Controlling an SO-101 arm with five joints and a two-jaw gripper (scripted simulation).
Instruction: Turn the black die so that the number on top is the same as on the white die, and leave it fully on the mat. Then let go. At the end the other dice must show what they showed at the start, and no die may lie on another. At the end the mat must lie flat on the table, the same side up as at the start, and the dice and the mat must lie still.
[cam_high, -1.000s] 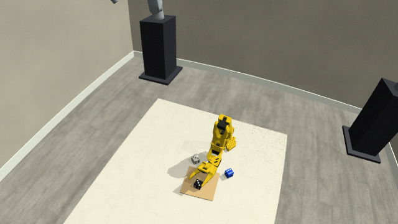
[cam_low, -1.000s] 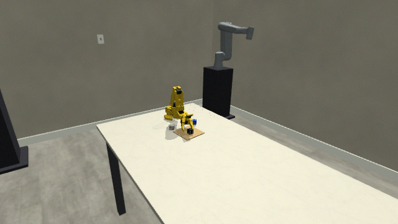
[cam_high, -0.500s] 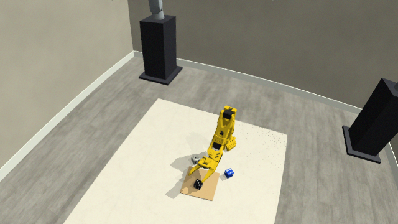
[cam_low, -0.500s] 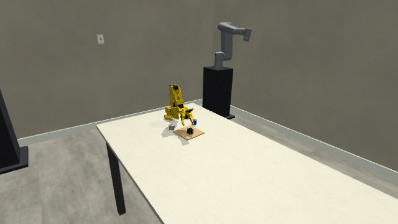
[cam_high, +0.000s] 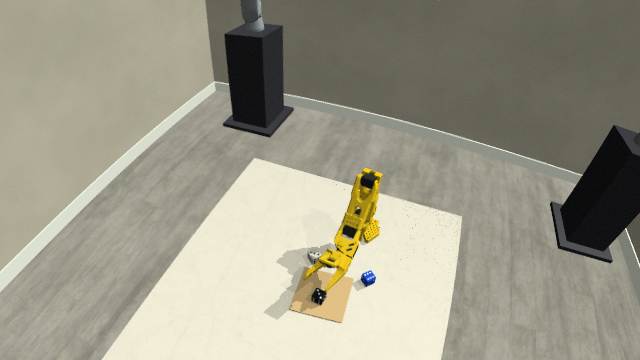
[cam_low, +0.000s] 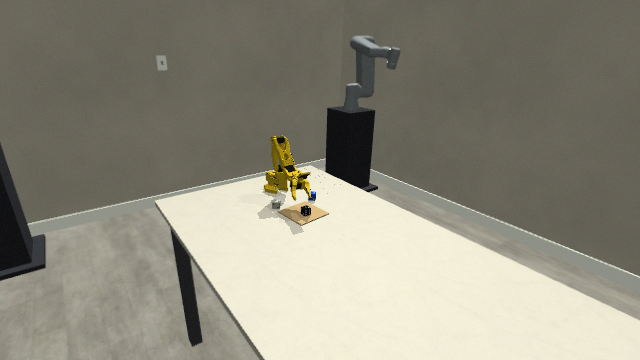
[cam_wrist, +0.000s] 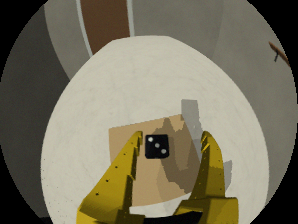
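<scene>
The black die (cam_high: 319, 296) is sitting fully on the mat (cam_high: 334, 305), near its middle, edges roughly square to the mat's, three pips facing up in the wrist view. The gripper (cam_high: 315, 282) is hovering above the mat, jaws apart and gripping nothing, the die just beyond their tips.

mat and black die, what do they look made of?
Mat: flat tan sheet, matte, no gloss or weave visible; looks like cardboard or cork, can't tell which. Black die: solid, dark cube with white pips and crisp edges; probably hard plastic, though no sheen shows at this size. It sits on the mat, clear of the open claw.
</scene>
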